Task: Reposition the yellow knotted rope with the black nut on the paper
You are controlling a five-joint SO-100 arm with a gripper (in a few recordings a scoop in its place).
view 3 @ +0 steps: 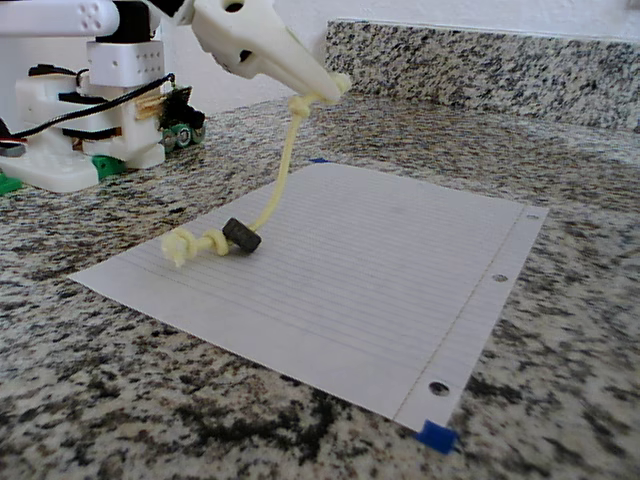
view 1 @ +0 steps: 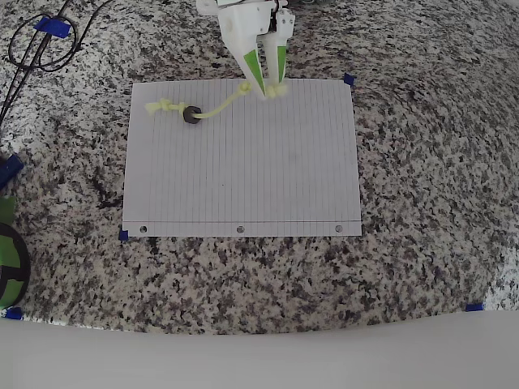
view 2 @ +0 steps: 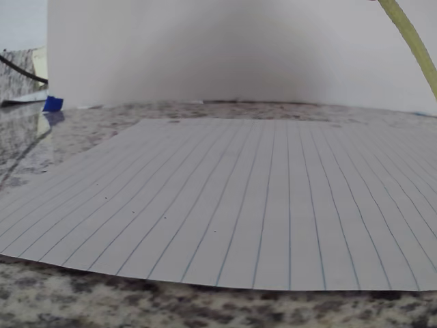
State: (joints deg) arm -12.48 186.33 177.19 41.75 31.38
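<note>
One end of the yellow knotted rope is up in the air, pinched at its knot by the gripper, so the move looks roughly midway: grasp and lift done, carrying and setting down left, as far as can be judged. The other knotted end lies on the paper, near the far-left corner in the fixed view, with the black nut just beside that knot, threaded on the cord and resting on the sheet. From the nut the cord rises in a slight curve up to the fingers, taut-ish, not slack. In the overhead view the rope runs from the knot at upper left of the paper, through the nut, up to the gripper at the sheet's top edge. Gripper jaws nearly closed, clamped on the top knot; green-faced fingers close together. Cord is thin, pale yellow-green, limp, with chunky knots; nut is small, dark, ring-shaped, a bit wider than the knots. In the wrist view a bit of the cord crosses the top right corner, with the lined paper flat below. Paper is white, lined, three punched holes along the right edge in the fixed view, sitting on a speckled granite countertop with blue tape marks at the corners. Nut may slide along the cord if lifted higher.
</note>
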